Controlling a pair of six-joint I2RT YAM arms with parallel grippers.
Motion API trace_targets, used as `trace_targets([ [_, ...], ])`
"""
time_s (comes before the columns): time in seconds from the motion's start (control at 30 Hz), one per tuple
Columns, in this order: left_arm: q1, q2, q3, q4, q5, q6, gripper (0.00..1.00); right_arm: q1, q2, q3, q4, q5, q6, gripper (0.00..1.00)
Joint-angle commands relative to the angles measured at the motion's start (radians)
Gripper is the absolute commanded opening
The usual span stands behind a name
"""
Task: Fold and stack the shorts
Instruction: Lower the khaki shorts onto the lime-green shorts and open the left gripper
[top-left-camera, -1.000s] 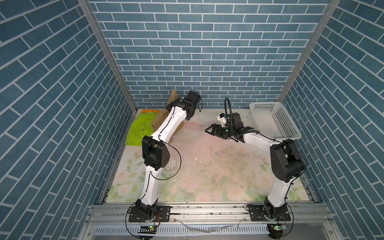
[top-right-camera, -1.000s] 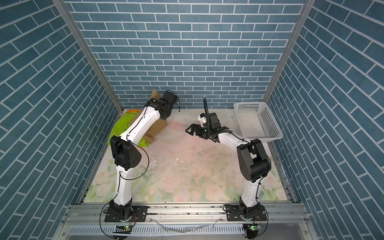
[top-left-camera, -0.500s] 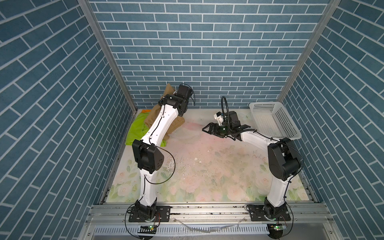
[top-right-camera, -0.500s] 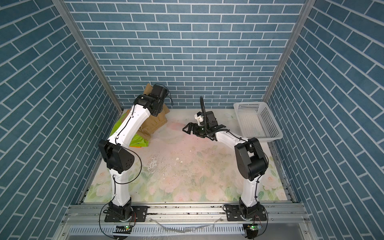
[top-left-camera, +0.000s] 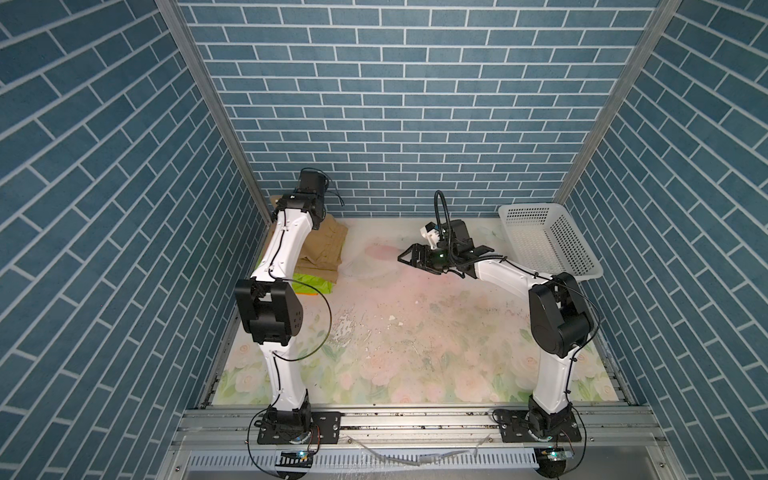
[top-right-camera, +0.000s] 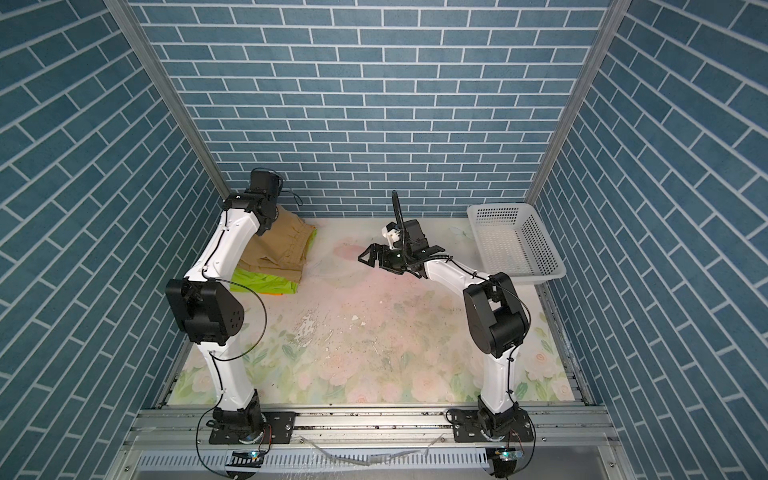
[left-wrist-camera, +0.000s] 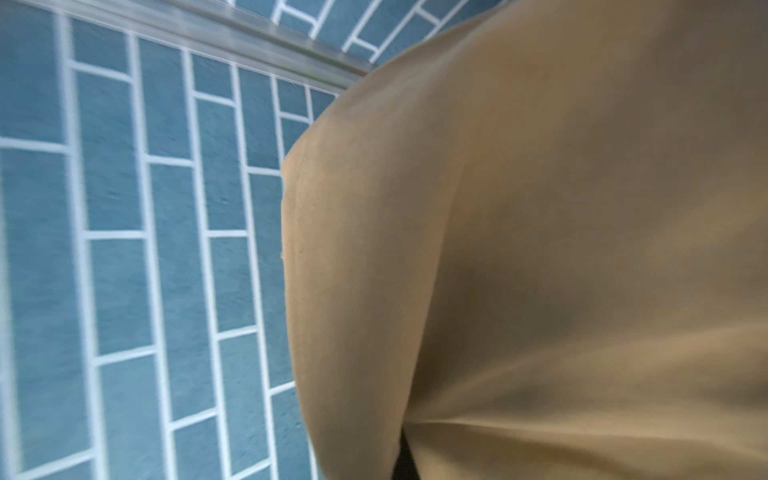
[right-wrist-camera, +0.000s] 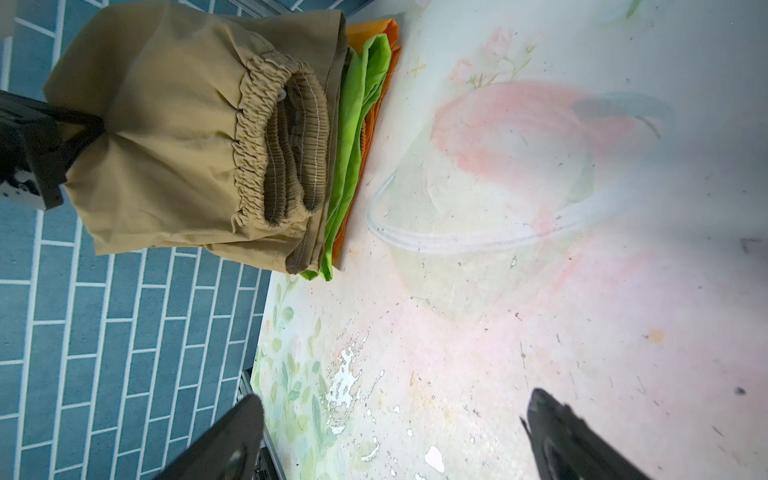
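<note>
The tan-brown shorts (top-left-camera: 326, 245) (top-right-camera: 286, 245) hang folded from my left gripper over the lime green shorts (top-left-camera: 313, 283) (top-right-camera: 266, 283) by the left wall. The orange shorts (right-wrist-camera: 374, 120) sit at the bottom of the pile, with only an edge showing. My left gripper (right-wrist-camera: 93, 124) is shut on the tan cloth near the back left corner. In both top views its wrist hides the jaws. Tan fabric (left-wrist-camera: 540, 249) fills most of the left wrist view. My right gripper (top-left-camera: 405, 259) (top-right-camera: 365, 257) (right-wrist-camera: 395, 411) hovers open over the mat right of the pile, holding nothing.
A white perforated basket (top-left-camera: 528, 206) (top-right-camera: 503, 206) stands at the back right. The floral mat (top-left-camera: 415, 332) is worn, with chipped white patches. Blue brick walls close in the left, back and right sides. A metal rail runs along the front.
My left arm has swung left toward the back corner with the tan shorts, which now hang over the green pair. The right gripper has shifted slightly left and stayed open.
</note>
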Motion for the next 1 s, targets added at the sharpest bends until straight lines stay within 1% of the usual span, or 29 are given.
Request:
trace_targets([
  [0.0,0.041,0.012,-0.017,0.087,0.069,0.025,0.0,0.027,-0.006,0.033,-0.017,0.019,-0.022,0.99],
  [0.17,0.078,0.048,-0.033,0.162,0.111,0.043,0.0,0.068,-0.031,0.049,-0.014,0.06,-0.095,0.99],
  [0.27,0.09,0.089,-0.034,0.198,0.105,0.079,0.0,0.082,-0.026,0.062,-0.014,0.065,-0.105,0.99],
  [0.37,0.111,0.135,-0.033,0.225,0.104,0.085,0.0,0.085,-0.01,0.076,-0.02,0.061,-0.099,0.99],
  [0.5,0.142,0.21,-0.022,0.244,0.057,0.078,0.0,0.086,0.005,0.082,-0.032,0.061,-0.098,0.99],
  [0.63,0.177,0.3,0.036,0.232,0.03,0.058,0.0,0.086,0.012,0.073,-0.033,0.062,-0.086,0.99],
  [0.67,0.185,0.319,0.055,0.225,0.03,0.048,0.04,0.086,0.014,0.07,-0.031,0.062,-0.081,0.99],
  [0.7,0.194,0.336,0.077,0.209,0.034,0.032,0.12,0.087,0.014,0.066,-0.031,0.061,-0.078,0.99],
  [0.77,0.206,0.365,0.153,0.123,0.074,-0.037,0.4,0.086,0.013,0.056,-0.029,0.062,-0.074,0.99],
  [0.8,0.207,0.364,0.178,0.091,0.101,-0.075,0.51,0.086,0.01,0.052,-0.032,0.065,-0.072,0.99],
  [0.87,0.206,0.331,0.192,0.062,0.178,-0.143,0.72,0.086,0.004,0.046,-0.036,0.07,-0.075,0.99],
  [0.93,0.207,0.28,0.198,0.045,0.254,-0.199,0.99,0.086,-0.003,0.04,-0.042,0.074,-0.079,0.99],
  [0.97,0.206,0.25,0.199,0.035,0.301,-0.225,1.0,0.086,-0.007,0.038,-0.046,0.077,-0.08,0.99],
])
